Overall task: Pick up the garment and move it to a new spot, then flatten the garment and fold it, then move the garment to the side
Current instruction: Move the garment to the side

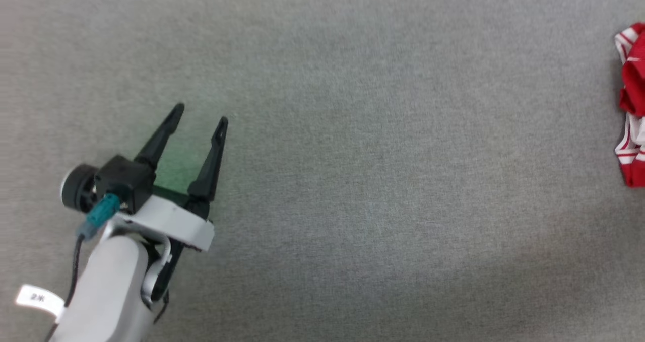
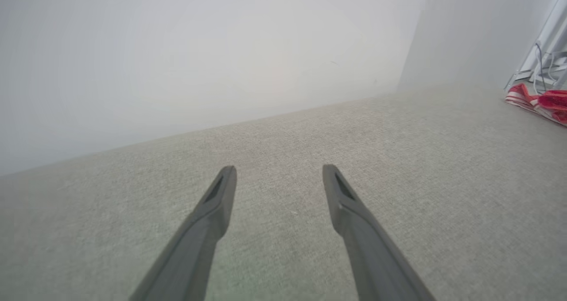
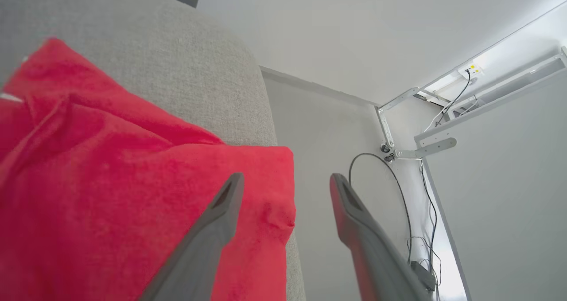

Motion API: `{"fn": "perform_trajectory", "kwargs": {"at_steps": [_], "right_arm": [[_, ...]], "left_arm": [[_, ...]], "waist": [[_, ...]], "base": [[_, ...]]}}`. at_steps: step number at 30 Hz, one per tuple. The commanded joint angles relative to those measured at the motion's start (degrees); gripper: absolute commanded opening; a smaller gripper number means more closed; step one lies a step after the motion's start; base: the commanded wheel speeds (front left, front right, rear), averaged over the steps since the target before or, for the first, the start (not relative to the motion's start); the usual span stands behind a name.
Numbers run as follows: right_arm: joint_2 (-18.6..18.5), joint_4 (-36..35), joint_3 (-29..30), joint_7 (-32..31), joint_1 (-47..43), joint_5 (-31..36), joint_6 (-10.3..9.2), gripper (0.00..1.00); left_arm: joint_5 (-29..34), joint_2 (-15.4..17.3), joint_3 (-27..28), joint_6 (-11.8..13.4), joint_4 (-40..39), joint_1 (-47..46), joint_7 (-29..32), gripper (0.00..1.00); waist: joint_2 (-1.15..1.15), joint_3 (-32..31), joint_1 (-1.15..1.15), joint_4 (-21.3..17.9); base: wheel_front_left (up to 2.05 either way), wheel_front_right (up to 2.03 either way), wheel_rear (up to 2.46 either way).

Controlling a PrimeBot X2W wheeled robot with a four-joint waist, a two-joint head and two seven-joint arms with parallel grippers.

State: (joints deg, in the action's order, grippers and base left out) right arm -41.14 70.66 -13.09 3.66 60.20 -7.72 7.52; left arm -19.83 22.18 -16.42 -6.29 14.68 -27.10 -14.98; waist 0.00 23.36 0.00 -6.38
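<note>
The red garment [image 1: 633, 105], with white striped trim, lies bunched at the far right edge of the grey fabric surface [image 1: 352, 155]. In the left wrist view the garment [image 2: 538, 102] is small at the far right. My left gripper [image 1: 200, 117] hovers open over bare surface at the lower left, far from the garment; in its own wrist view the left gripper [image 2: 279, 177] holds nothing. The right wrist view has my right gripper [image 3: 286, 183] open just above a corner of the garment [image 3: 110, 181], which lies at the surface's edge; nothing is gripped between the fingers.
Past the surface's edge, the right wrist view shows a pale floor [image 3: 336, 128] and wall with a metal bracket [image 3: 421, 148] and black cables [image 3: 398, 177]. A white wall [image 2: 199, 61] rises behind the surface in the left wrist view.
</note>
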Motion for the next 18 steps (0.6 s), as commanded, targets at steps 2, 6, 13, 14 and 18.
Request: {"fn": "perform_trajectory", "kwargs": {"at_steps": [2, 6, 13, 14, 18], "right_arm": [[0.77, 0.57, 0.35, 1.71, -1.86, -1.83, -0.06, 1.00], [2.64, -0.04, -1.10, 4.99, -4.19, -4.52, -0.06, 1.00], [7.51, -3.71, -5.40, 10.02, -10.96, -9.54, -0.06, 1.00], [8.18, -4.36, -5.97, 10.42, -12.22, -10.07, -0.06, 1.00], [10.63, -8.12, -7.28, 11.35, -16.76, -12.08, -0.06, 1.00]], "left_arm": [[-0.97, -0.48, 0.60, -0.04, 0.13, 1.99, -0.17, 1.00], [-2.07, -0.51, 2.09, 0.38, 0.64, 5.23, -0.17, 1.00], [-2.50, -1.13, 4.78, 2.35, 0.77, 12.19, -0.11, 1.00], [-2.48, -1.18, 5.04, 2.65, 0.85, 13.51, -0.11, 1.00], [-3.15, -1.37, 7.08, 3.93, 0.27, 18.06, -0.11, 1.00]], "waist": [[0.00, -4.95, 0.00, 2.28], [0.00, -8.52, 0.00, 3.66], [0.00, -15.15, 0.00, 6.00], [0.00, -16.20, 0.00, 6.34], [0.00, -19.69, 0.00, 7.58]], "base": [[0.00, 0.00, 0.00], [0.00, 0.00, 0.00], [0.00, 0.00, 0.00], [0.00, 0.00, 0.00], [0.00, 0.00, 0.00]]}}
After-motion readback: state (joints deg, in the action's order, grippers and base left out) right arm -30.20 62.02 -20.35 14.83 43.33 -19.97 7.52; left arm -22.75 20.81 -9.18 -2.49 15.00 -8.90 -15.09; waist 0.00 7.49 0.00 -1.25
